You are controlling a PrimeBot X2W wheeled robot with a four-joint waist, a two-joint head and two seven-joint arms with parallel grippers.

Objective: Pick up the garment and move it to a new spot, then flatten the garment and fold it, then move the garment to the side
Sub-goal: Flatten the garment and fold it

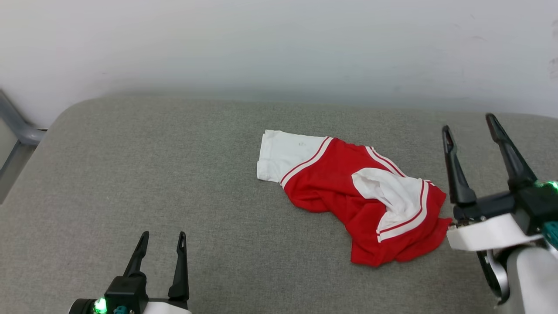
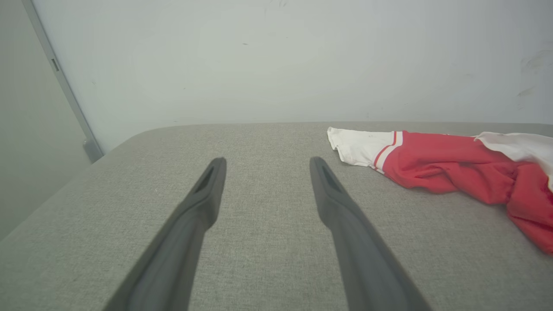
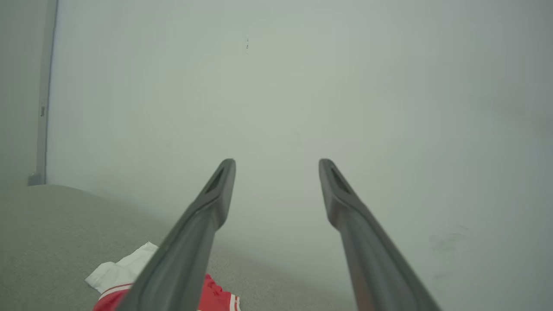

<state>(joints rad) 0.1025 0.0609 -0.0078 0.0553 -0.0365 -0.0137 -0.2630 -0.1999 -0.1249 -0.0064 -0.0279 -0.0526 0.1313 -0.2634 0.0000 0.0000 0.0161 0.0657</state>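
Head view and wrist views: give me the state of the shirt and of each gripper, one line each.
garment: crumpled in a heap, not flattened or folded, lying loose on the grey padded surface
left gripper: open, empty, well apart from the garment
right gripper: open, empty, beside the garment's right end, fingers pointing toward the wall

Wall point(image 1: 279, 43) bhd garment point(image 1: 324, 183), past pad point(image 1: 130, 174) edge.
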